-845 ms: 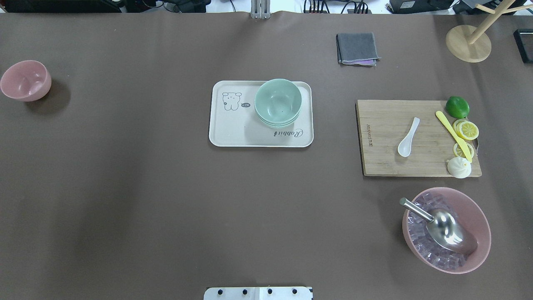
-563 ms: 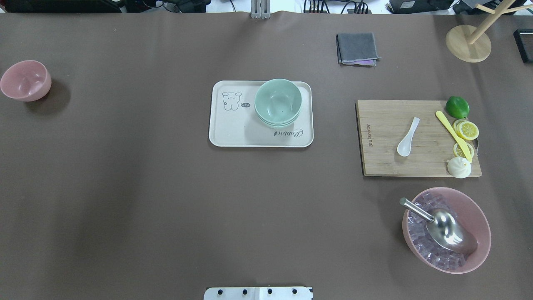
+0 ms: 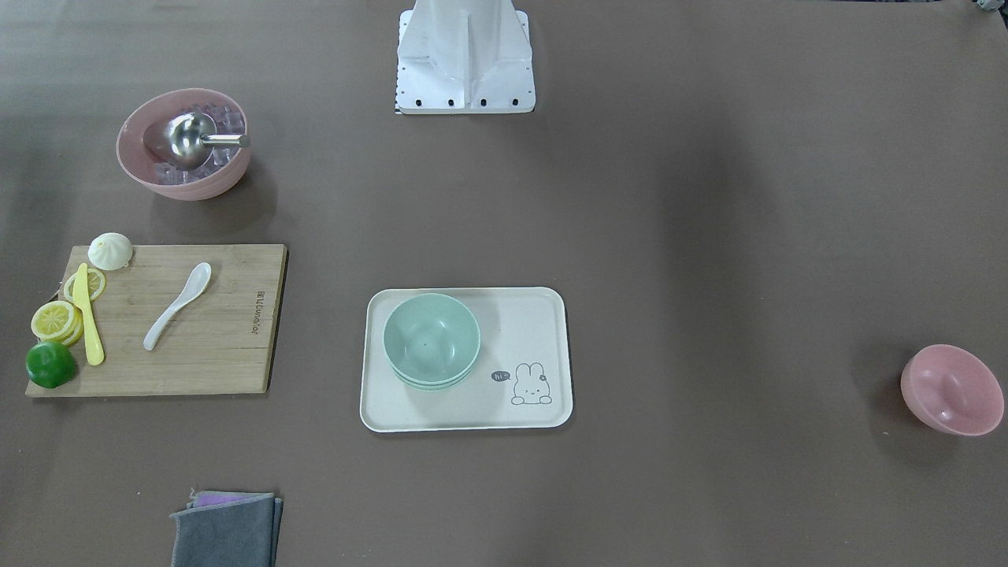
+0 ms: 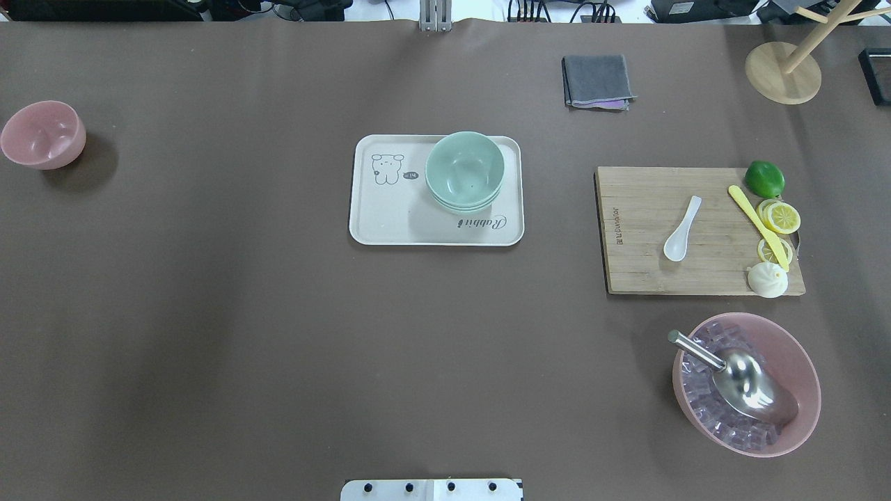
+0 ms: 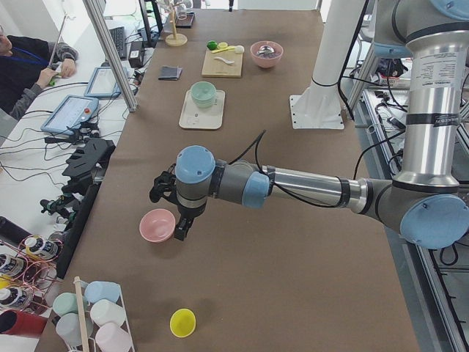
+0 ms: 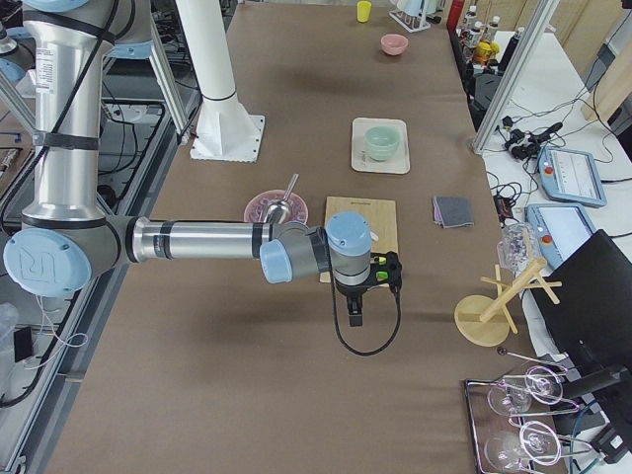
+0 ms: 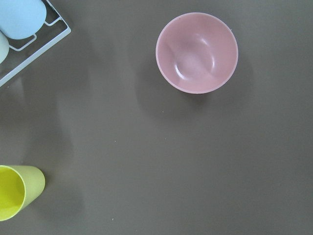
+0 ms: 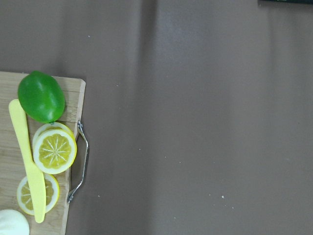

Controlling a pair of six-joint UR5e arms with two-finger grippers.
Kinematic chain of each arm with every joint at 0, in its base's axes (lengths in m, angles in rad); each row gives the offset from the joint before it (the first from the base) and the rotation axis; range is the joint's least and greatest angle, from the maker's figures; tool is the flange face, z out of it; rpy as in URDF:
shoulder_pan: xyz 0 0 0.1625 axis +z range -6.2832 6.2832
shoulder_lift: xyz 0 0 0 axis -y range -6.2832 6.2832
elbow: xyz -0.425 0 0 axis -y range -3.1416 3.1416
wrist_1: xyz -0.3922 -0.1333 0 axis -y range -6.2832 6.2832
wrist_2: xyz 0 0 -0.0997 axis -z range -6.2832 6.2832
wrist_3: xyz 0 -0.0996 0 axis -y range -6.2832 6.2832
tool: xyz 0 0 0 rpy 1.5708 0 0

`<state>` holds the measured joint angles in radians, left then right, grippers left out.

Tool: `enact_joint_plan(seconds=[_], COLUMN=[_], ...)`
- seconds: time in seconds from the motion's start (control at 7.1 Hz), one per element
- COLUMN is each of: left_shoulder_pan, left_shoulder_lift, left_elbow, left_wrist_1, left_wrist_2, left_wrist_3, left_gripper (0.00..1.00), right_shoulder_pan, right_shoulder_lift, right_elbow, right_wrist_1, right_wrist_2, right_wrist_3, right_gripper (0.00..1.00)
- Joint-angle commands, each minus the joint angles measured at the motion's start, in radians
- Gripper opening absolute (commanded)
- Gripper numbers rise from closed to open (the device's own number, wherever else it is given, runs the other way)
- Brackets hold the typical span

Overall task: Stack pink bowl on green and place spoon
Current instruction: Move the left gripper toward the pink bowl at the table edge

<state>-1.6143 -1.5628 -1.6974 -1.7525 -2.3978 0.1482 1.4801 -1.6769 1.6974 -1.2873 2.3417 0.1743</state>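
At the middle of the table's (image 4: 278, 348) near edge sits the robot's white base plate (image 4: 431, 489). Toward the near right corner stands a large pink bowl of ice cubes (image 4: 800, 362) with a metal scoop (image 4: 745, 379) lying in it. Just beyond it, by the right edge, a wooden cutting board (image 4: 647, 268) carries the white spoon (image 4: 682, 229) near its middle, lying flat with its scoop end toward the robot. At the board's right end are a white bun (image 4: 767, 280), a yellow knife (image 4: 755, 223), lemon slices (image 4: 781, 217) and a lime (image 4: 764, 179). The right end effector (image 6: 356, 314) hangs over the table just off that end of the board; whether it is open or closed I cannot tell. In the middle of the table a cream tray (image 4: 390, 223) holds the green bowl (image 4: 464, 170) on its right half, uppermost in a small stack of like bowls. At the left edge, well apart from the tray, the small pink bowl (image 4: 43, 134) stands upright and empty. The left end effector (image 5: 179, 224) hangs close beside it, not touching; its state cannot be told either. Along the far edge lie a folded grey cloth (image 4: 597, 80) and, toward the far right corner, a wooden stand (image 4: 782, 73).
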Motion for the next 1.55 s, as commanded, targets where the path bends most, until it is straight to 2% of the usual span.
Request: enact_joint_plan(seconds=[0.0, 0.14, 0.28, 0.42, 0.56, 0.7, 0.85, 0.99, 1.13, 1.27, 1.41], left_shoulder_pan=[0.022, 0.028, 0.090, 0.131, 0.167, 0.177, 0.218, 0.276, 0.290, 0.291, 0.289], left_shoulder_lift=[-0.081, -0.139, -0.290, -0.325, -0.332, -0.333, -0.338, -0.380, -0.397, -0.426, -0.433], left_elbow=[0.120, 0.190, 0.329, 0.387, 0.401, 0.436, 0.490, 0.555, 0.597, 0.660, 0.736], left_wrist_1=[-0.087, -0.085, -0.076, -0.079, -0.097, -0.196, -0.232, -0.243, -0.245, -0.252, -0.325], left_wrist_2=[0.002, -0.004, 0.002, 0.002, 0.002, 0.003, 0.006, 0.055, 0.174, 0.177, 0.180], left_wrist_3=[-0.013, -0.095, -0.167, -0.232, -0.236, -0.236, -0.275, -0.323, -0.331, -0.329, -0.329], left_gripper=[1.00, 1.00, 1.00, 1.00, 1.00, 1.00, 1.00, 1.00, 0.99, 0.99, 0.99], right_shoulder_pan=[-0.024, -0.035, -0.053, -0.082, -0.136, -0.196, -0.239, -0.266, -0.271, -0.271, -0.270], right_shoulder_lift=[0.028, 0.079, 0.119, 0.184, 0.242, 0.299, 0.331, 0.350, 0.356, 0.358, 0.358], right_elbow=[-0.004, -0.016, -0.033, -0.082, -0.128, -0.160, -0.173, -0.171, -0.159, -0.145, -0.127], right_wrist_1=[0.106, 0.106, 0.099, 0.095, 0.103, 0.098, 0.097, 0.098, 0.098, 0.097, 0.095], right_wrist_2=[0.002, 0.004, -0.002, -0.004, -0.004, -0.021, -0.051, -0.088, -0.091, -0.091, -0.088], right_wrist_3=[-0.001, 0.004, 0.014, 0.042, 0.118, 0.173, 0.225, 0.261, 0.283, 0.290, 0.309], right_gripper=[1.00, 1.00, 1.00, 1.00, 1.00, 1.00, 1.00, 1.00, 1.00, 1.00, 1.00])
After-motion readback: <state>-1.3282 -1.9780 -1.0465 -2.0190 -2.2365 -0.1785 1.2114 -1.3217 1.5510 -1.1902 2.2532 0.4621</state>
